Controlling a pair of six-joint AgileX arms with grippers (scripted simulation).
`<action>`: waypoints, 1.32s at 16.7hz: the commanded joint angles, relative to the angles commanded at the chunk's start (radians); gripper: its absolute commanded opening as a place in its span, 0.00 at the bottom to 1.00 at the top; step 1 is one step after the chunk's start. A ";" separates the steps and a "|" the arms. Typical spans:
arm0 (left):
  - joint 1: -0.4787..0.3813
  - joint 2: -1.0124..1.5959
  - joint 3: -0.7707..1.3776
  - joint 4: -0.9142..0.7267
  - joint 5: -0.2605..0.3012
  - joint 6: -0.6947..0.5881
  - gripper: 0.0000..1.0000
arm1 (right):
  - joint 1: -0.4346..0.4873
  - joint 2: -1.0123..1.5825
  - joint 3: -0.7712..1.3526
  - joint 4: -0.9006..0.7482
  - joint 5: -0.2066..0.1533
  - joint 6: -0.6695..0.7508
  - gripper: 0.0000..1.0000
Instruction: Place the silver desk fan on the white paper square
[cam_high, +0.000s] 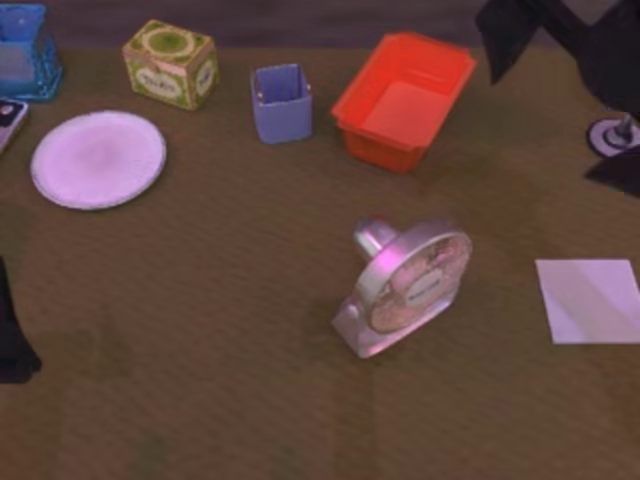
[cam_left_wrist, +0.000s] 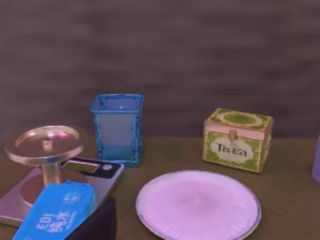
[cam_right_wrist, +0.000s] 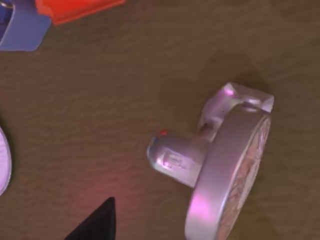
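The silver desk fan stands mid-table, its pinkish-cream face turned toward the table's right and its rear knob toward the back. The right wrist view looks down on the fan from behind the knob. The white paper square lies flat at the right edge, apart from the fan. My right gripper hangs high at the back right, open and holding nothing, with one dark fingertip showing. My left gripper is parked at the left edge, open and empty.
Along the back stand a blue glass container, a green tea box, a lilac cup and an orange bin. A round white plate and a kitchen scale sit at the left.
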 joint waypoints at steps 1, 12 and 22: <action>0.000 0.000 0.000 0.000 0.000 0.000 1.00 | 0.024 0.087 0.079 -0.050 -0.005 0.063 1.00; 0.000 0.000 0.000 0.000 0.000 0.000 1.00 | 0.152 0.559 0.441 -0.336 -0.040 0.377 1.00; 0.000 0.000 0.000 0.000 0.000 0.000 1.00 | 0.152 0.544 0.252 -0.162 -0.040 0.376 1.00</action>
